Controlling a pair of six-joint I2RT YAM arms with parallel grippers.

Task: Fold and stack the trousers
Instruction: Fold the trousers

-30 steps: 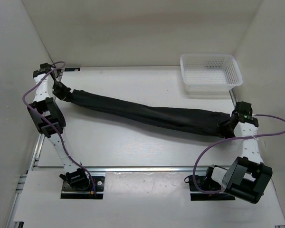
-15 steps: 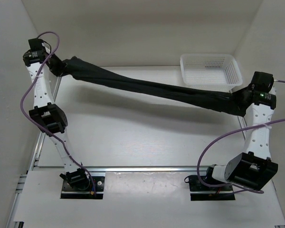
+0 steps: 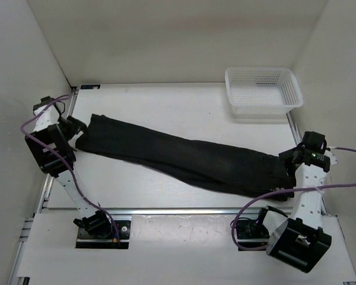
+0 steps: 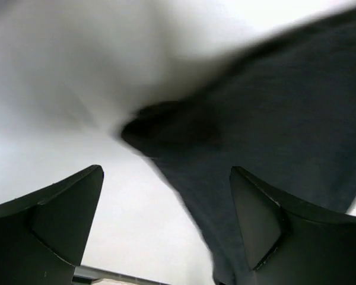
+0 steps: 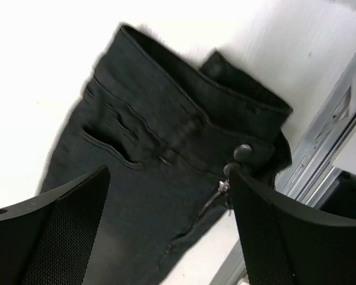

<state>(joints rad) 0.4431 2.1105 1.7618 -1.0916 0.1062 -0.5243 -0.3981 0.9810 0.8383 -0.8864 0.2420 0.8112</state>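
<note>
left gripper [image 4: 166, 172]: jaws spread, pinching nothing, black trousers [image 4: 273, 119] leg end just ahead, nearer its right finger | right gripper [image 5: 169, 172]: jaws spread, empty, waistband button [image 5: 242, 151] and zip [image 5: 210, 199] just ahead | trousers flat on table [image 3: 166, 107], stretched between both grippers | white mesh basket [image 3: 264, 102] far beyond right jaws

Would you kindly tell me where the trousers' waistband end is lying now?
In the top view, the trousers' waistband lies on the right side of the table, beside the right tool and nearer than the white basket.
</note>
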